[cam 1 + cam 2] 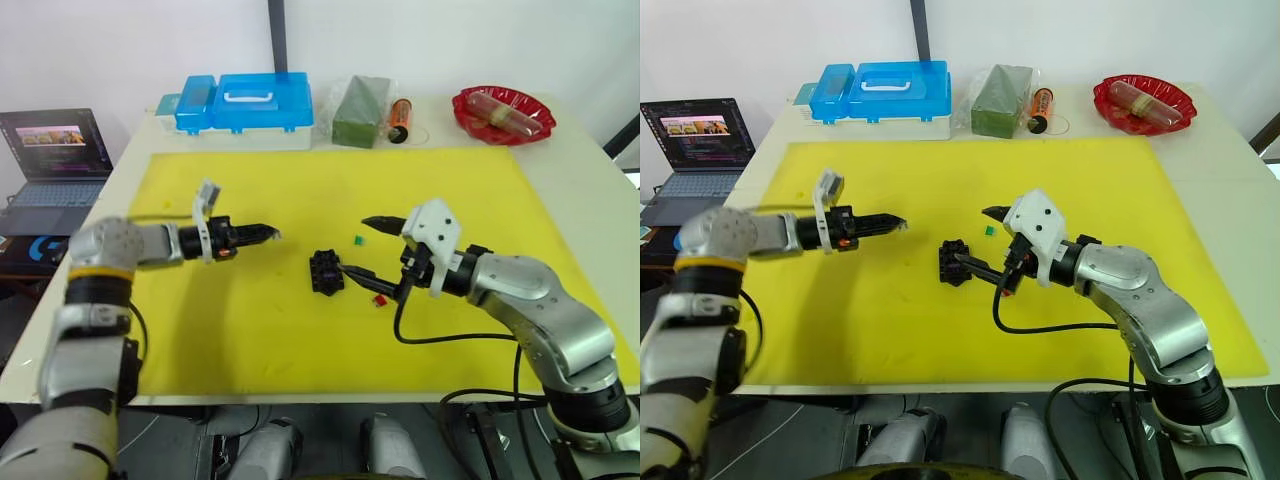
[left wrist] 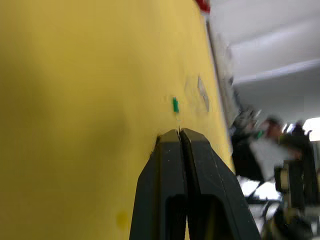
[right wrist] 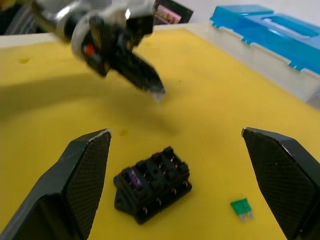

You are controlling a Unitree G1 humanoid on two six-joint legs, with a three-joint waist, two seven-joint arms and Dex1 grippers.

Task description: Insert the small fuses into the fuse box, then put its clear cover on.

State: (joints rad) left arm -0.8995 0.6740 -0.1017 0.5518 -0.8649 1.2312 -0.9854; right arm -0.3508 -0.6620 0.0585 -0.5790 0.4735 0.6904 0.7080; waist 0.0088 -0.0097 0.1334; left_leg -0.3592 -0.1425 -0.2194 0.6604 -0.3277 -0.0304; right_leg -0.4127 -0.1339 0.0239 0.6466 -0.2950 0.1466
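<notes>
The right gripper [image 3: 175,145] is spread wide, empty, over the yellow mat [image 1: 250,330]. The fuse box [image 3: 152,183] lies on the mat between its fingers, nearer one fingertip, with a greyish-purple fuse [image 3: 134,175] in a slot. The green fuse [image 3: 241,207] lies near the other finger, apart from the box. A red fuse [image 1: 379,299] lies just under the right gripper. The left gripper [image 1: 262,234] is clenched, something pale at its tip; it points toward the box, well apart.

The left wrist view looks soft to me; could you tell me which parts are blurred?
Left wrist view: the shut left gripper and green fuse read fairly clearly, the background beyond the yellow mat is smeared. Right wrist view: fuse box is sharp.
</notes>
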